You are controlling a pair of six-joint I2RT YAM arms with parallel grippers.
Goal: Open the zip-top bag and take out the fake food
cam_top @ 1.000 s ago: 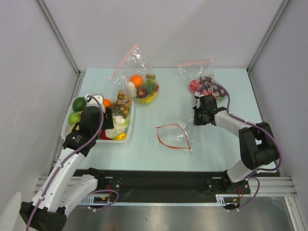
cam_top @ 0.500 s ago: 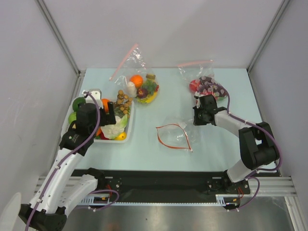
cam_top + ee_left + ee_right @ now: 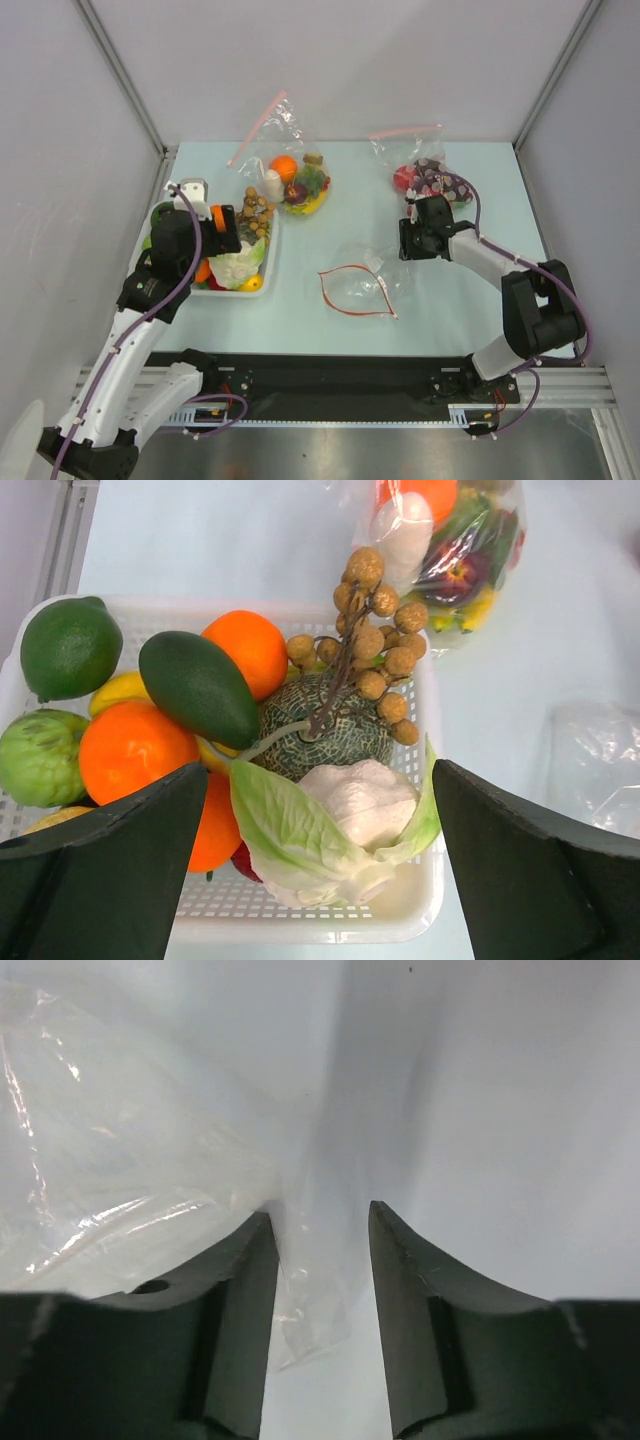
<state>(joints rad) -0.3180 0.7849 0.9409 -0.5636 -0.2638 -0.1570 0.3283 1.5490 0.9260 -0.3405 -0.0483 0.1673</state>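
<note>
**A:** How does the right gripper (image 3: 318, 1222) stand?

**B:** A narrow gap, with a flap of clear film between the fingers, not visibly pinched. From there the zip-top bag (image 3: 358, 288) spreads to the near-left, mid-table, its red rim roughly along the near edge.

**A:** And the left gripper (image 3: 318, 780)?

**B:** Wide and empty, over the basket (image 3: 330, 927) at the left edge, where the fake food (image 3: 345, 805) lies. The right arm is nearer the bag.

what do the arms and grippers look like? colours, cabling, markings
The left arm and right arm both have white links with black joints. A purple cable runs along each. The left gripper and right gripper each have two matte, dark grey-black wedge fingers; the right pair has curved inner faces. No readable markings, no sleeves.
</note>
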